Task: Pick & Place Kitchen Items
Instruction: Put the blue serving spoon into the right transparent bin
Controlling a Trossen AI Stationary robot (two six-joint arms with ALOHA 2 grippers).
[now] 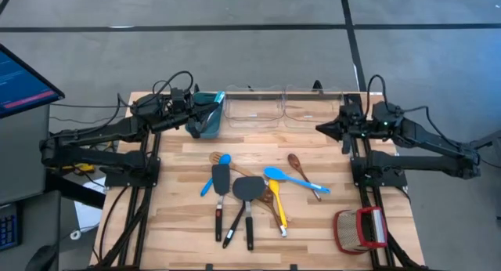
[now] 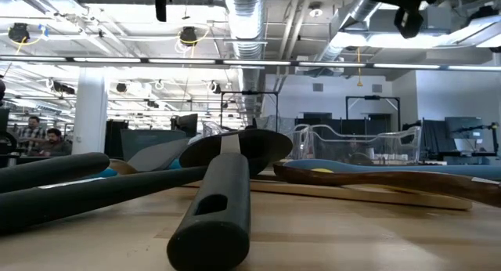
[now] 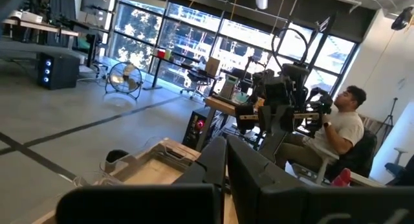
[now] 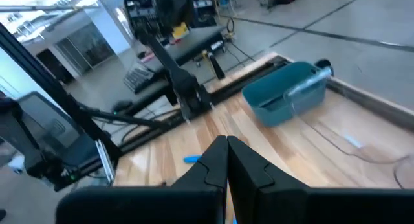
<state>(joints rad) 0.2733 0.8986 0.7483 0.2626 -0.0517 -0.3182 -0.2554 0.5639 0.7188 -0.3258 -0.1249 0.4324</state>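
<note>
Several long-handled utensils lie flat in a loose cluster at the table's middle: two black spatulas [image 1: 221, 182] [image 1: 249, 191], a blue silicone spoon [image 1: 286, 177], another blue-tipped one [image 1: 216, 175], wooden spoons [image 1: 302, 168] and a yellow-handled one [image 1: 279, 211]. In the low view a black handle [image 2: 213, 216] fills the foreground. My left gripper [image 3: 225, 160] is shut and raised near the far left, beside the teal bin [image 1: 207, 117]. My right gripper [image 4: 227, 156] is shut and raised near the far right [image 1: 326, 128]. Neither touches anything.
Two clear plastic containers [image 1: 254, 108] [image 1: 310, 106] stand along the far edge between the arms. The teal bin [image 4: 288, 92] sits at the far left. A red-and-tan woven basket [image 1: 360, 229] rests at the near right corner. A person [image 3: 339, 130] sits beyond the table.
</note>
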